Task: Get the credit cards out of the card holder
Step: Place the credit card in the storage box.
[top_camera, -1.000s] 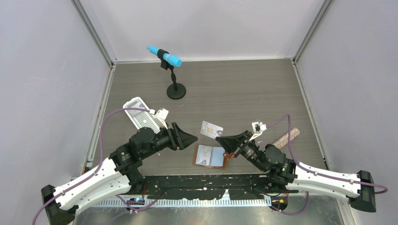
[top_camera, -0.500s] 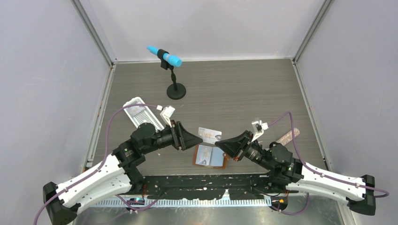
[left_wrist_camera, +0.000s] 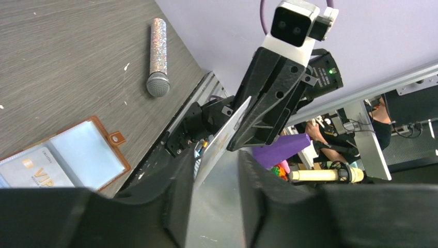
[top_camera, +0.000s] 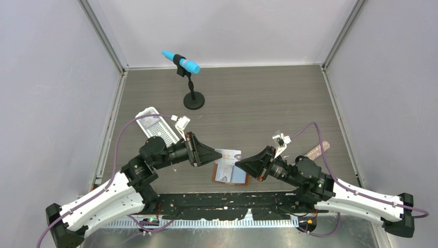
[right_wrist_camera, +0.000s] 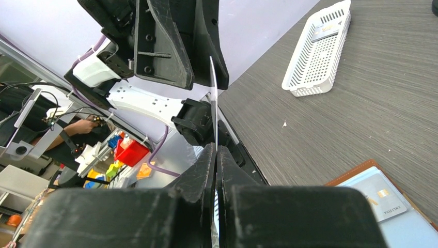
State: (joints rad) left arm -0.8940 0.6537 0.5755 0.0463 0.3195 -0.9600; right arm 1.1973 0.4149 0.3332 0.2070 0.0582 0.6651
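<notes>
- Right tool [top_camera: 238, 164]: jaws together, clamped on the near edge of a card [right_wrist_camera: 213, 88]. The card stands edge-on and is held off the bench [top_camera: 268, 98].
- Left tool [top_camera: 212, 155]: jaws apart, tip to tip with the right tool. The free end of the card sits between its fingers [left_wrist_camera: 178, 201]; no firm pinch can be made out.
- Card holder [top_camera: 231, 173]: brown leather, lying open and flat on the bench just below both tool tips, snap tab on the side nearer the right tool.
- Second card [left_wrist_camera: 32, 169]: pale, marked "VIP", tucked in one pocket of the holder. The other pocket shows plain pale blue.
- White perforated tray [top_camera: 157, 126]: on the bench behind the left tool.
- Glitter microphone [top_camera: 316, 151]: lying on the bench behind the right tool.
- Blue microphone [top_camera: 181, 62]: on a black stand, well beyond both tools.
</notes>
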